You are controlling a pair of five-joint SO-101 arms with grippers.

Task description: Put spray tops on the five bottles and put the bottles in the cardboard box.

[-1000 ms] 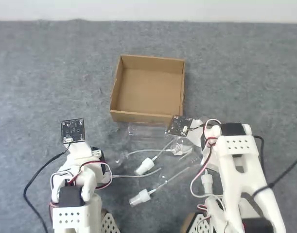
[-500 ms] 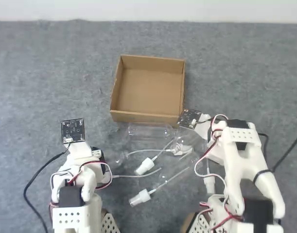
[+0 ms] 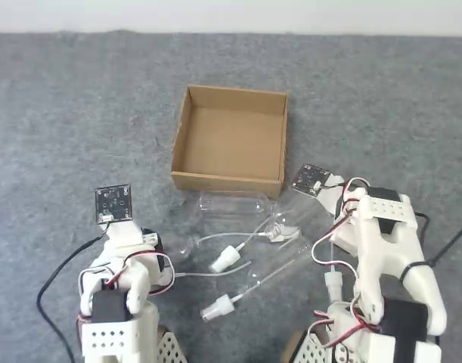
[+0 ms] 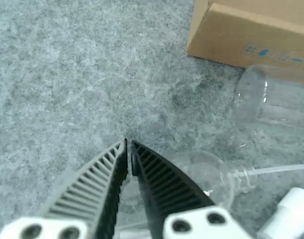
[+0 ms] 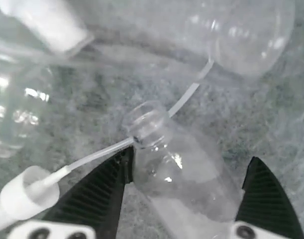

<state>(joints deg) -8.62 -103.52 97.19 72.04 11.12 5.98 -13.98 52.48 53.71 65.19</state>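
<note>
The open cardboard box [image 3: 231, 140] stands at mid table. Clear bottles lie in front of it: one along its front wall [image 3: 231, 204], one further right [image 3: 289, 224], and a round one [image 3: 185, 247] by the left arm [image 3: 121, 265]. Several white spray tops [image 3: 224, 259] [image 3: 218, 307] with long tubes lie among them. My right gripper [image 5: 190, 162] is open, its jaws on either side of a capless bottle [image 5: 176, 169] whose neck has a tube at it. My left gripper [image 4: 128, 145] is shut, empty, just above the round bottle [image 4: 201, 172].
Grey carpet covers the table. The box wall [image 4: 251, 35] and a bottle's base [image 4: 271, 97] lie beyond the left gripper. A spray top [image 5: 20, 194] lies beside the right gripper's finger; another top [image 5: 47, 20] and a bottle [image 5: 241, 40] lie farther off.
The right arm has swung to the right, away from the box's front corner, its wrist camera now further right. The left arm has not moved.
</note>
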